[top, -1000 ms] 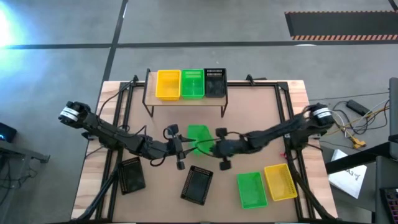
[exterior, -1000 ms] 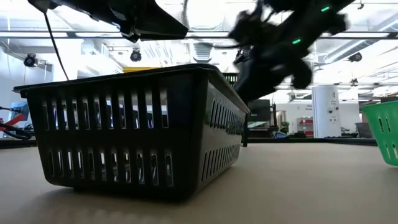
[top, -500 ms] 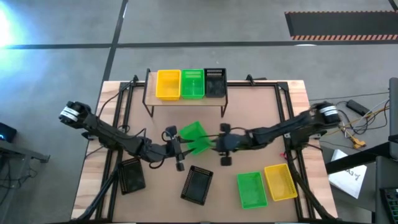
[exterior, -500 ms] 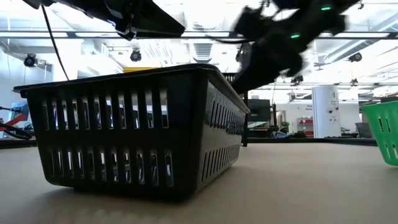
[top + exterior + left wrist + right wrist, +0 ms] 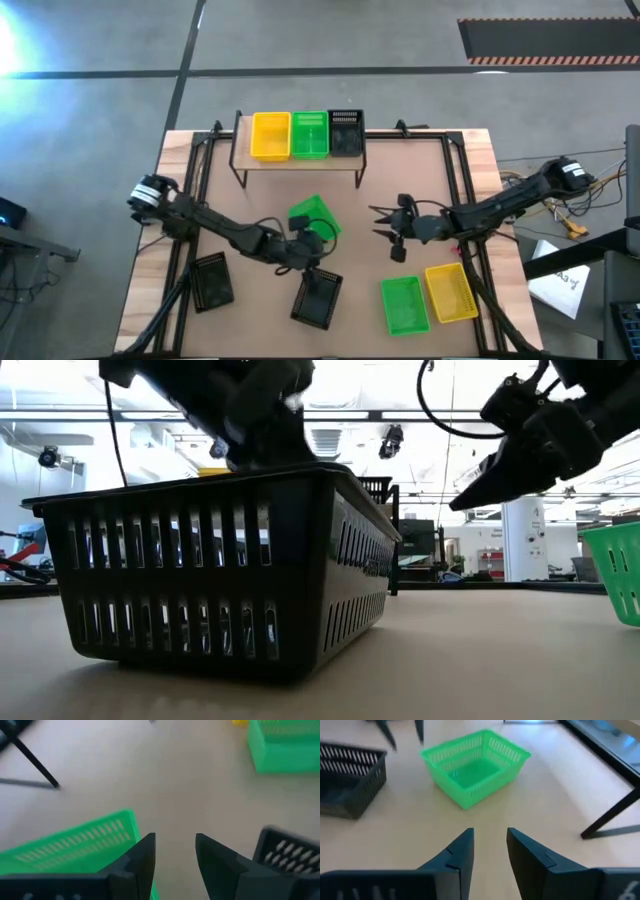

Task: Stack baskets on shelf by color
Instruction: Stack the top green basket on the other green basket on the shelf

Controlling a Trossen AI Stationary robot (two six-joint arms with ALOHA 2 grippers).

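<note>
The shelf (image 5: 298,160) carries one yellow (image 5: 270,135), one green (image 5: 309,134) and one black basket (image 5: 346,132) side by side. A loose green basket (image 5: 314,216) (image 5: 475,765) stands upright on its base mid-table, turned askew. My left gripper (image 5: 315,245) (image 5: 175,840) is open just off its near side, with that basket (image 5: 75,845) beside one finger; I see no touch. My right gripper (image 5: 378,221) (image 5: 490,837) is open, well to the basket's right and pointing at it.
Two black baskets (image 5: 318,297) (image 5: 212,280) rest near the front of the table, the first one right below my left gripper. A green (image 5: 404,305) and a yellow basket (image 5: 450,292) sit at front right. Bare tabletop lies between my right gripper and the loose green basket.
Both grippers were at the loose green basket. It was turned about between them and now sits askew on the table. My right gripper has let go and drawn back toward the table's right edge. My left gripper has shifted right and slightly toward the near edge.
</note>
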